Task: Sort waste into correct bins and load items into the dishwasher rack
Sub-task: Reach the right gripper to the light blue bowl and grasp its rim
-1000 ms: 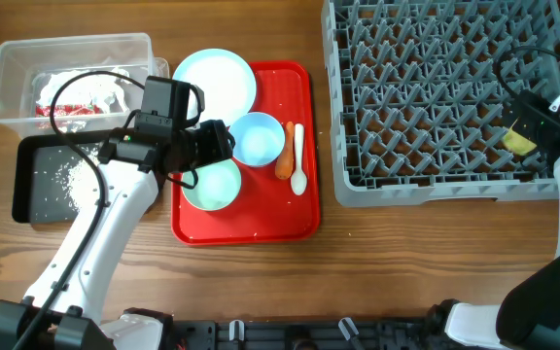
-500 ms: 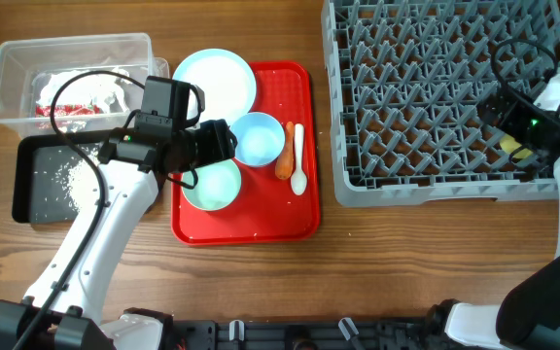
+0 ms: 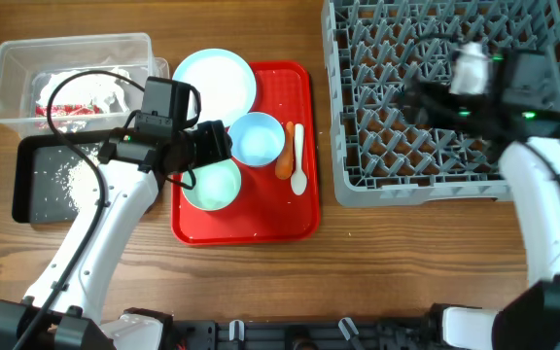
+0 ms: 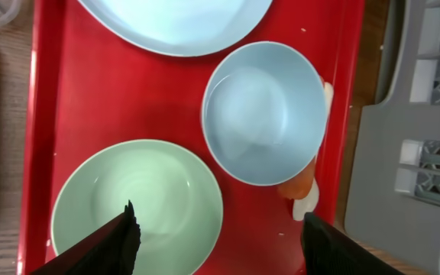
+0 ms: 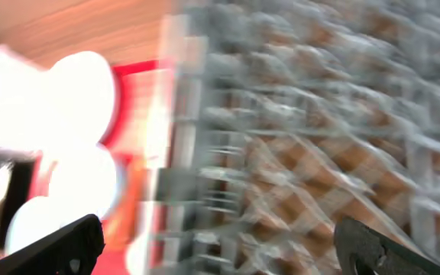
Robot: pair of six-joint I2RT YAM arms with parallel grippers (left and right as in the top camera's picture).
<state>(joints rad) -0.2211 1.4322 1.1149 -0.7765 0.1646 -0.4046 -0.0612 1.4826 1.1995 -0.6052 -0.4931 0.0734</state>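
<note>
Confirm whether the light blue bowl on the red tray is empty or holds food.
Empty: the left wrist view shows the light blue bowl upright, its inside bare.

- Brown wooden table [image 3: 406,262], plank-patterned top: it is filling the overhead view from edge to edge and is serving as the only furniture in sight.
- Grain: it is running left to right, with darker streaks and paler bands alternating across the boards.
- Lighting: even, diffuse light is falling from above, and only short, soft-edged shadows are lying on the wood.
- Left wrist view: a narrow strip of the same table top [image 4: 376,46] is showing at the upper right, mid-brown and in focus.
- Right wrist view: the table top [image 5: 75,23] is appearing at the upper left, smeared by motion blur, its grain unreadable.
</note>
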